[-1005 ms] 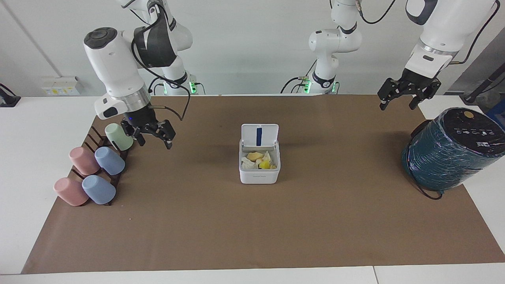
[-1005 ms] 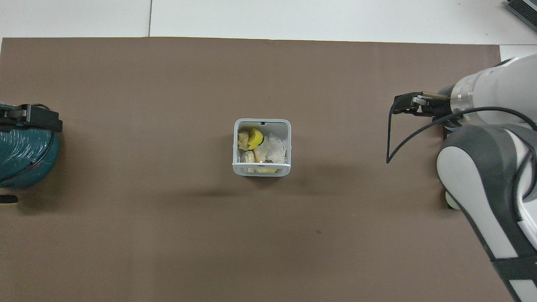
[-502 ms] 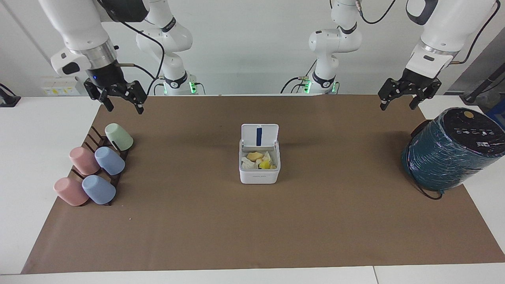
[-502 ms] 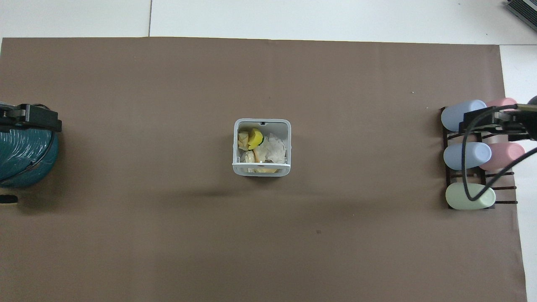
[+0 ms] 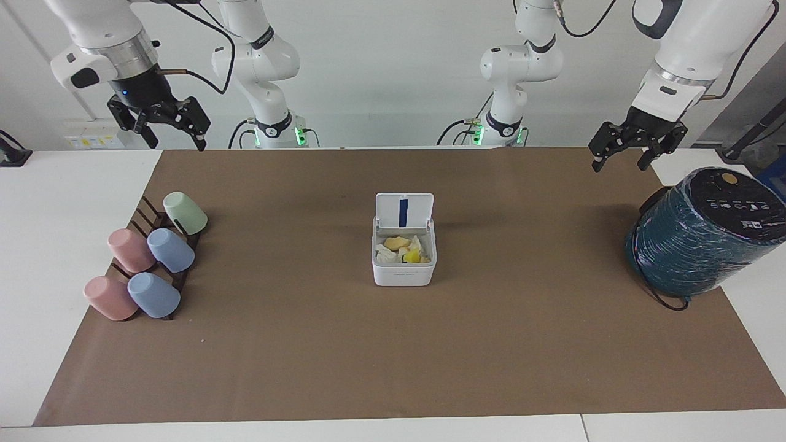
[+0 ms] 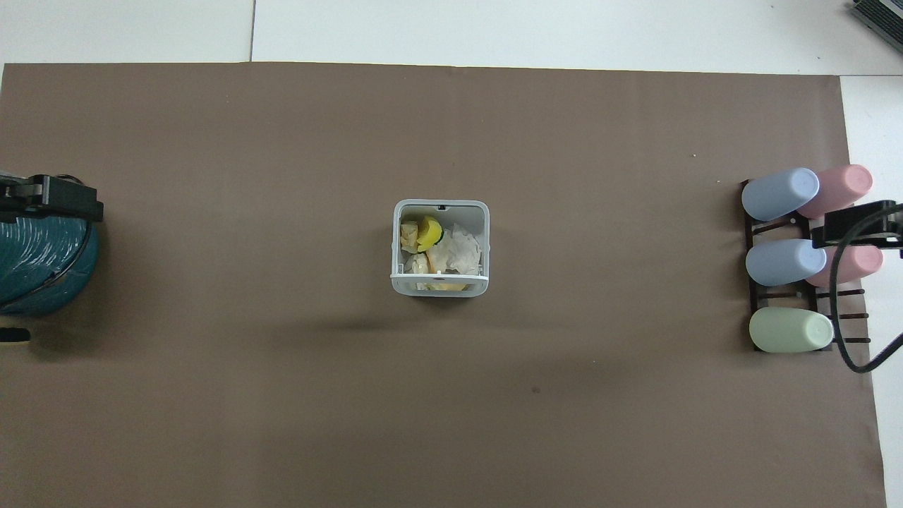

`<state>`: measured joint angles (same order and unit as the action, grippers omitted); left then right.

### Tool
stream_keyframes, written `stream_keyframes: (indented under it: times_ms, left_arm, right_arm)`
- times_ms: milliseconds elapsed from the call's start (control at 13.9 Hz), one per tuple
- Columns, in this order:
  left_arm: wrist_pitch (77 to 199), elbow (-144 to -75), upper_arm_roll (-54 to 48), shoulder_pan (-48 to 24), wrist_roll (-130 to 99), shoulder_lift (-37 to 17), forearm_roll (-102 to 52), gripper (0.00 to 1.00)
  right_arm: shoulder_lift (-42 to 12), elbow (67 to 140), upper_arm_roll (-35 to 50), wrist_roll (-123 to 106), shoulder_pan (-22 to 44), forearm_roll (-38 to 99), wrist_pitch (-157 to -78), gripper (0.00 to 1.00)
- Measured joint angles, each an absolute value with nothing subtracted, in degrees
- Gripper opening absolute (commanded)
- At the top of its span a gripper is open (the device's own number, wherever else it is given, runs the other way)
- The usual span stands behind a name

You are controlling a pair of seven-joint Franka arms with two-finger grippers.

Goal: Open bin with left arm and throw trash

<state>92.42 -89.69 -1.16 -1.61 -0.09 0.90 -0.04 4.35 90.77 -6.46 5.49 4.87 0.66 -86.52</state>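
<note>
2 grippers hang high and away from the work: the left gripper (image 5: 635,147) is over the mat's edge by the robots at the left arm's end of the table, fingers spread and holding nothing, and the right gripper (image 5: 161,123) is up over the table edge near the cup rack (image 5: 161,258), also spread and empty. The bin (image 5: 404,270) sits in the middle of the brown mat (image 5: 393,368), its lid (image 5: 404,210) standing upright on the hinge side nearer to the robots, blue strip showing. The trash (image 6: 427,233) lies inside the bin, a yellow piece and pale tan lumps on crumpled white paper; no scrap shows on the mat around it. Judging by that, the opening and the throwing look done, and the step in hand is parking both arms. To do it well, each arm should hold its height while over its neighbours: the left gripper is near the dark teal cylinder (image 5: 700,233), and the right one has 5 pastel cups (image 5: 153,264) beneath its end of the table, which a low pass could knock off the rack. Neither arm needs to go near the bin; a brush against the upright lid could tip it shut or slide the light box.
</note>
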Motion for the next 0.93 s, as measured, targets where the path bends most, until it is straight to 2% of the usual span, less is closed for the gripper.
stream_keyframes:
  times_ms: [933]
  left_arm:
    - [92.8,-89.8,-1.2,-1.6,-0.1,0.9,0.0,1.0]
  right_arm:
    - [4.7,91.8,-5.9,5.5,5.6,-1.9,-87.6,1.0]
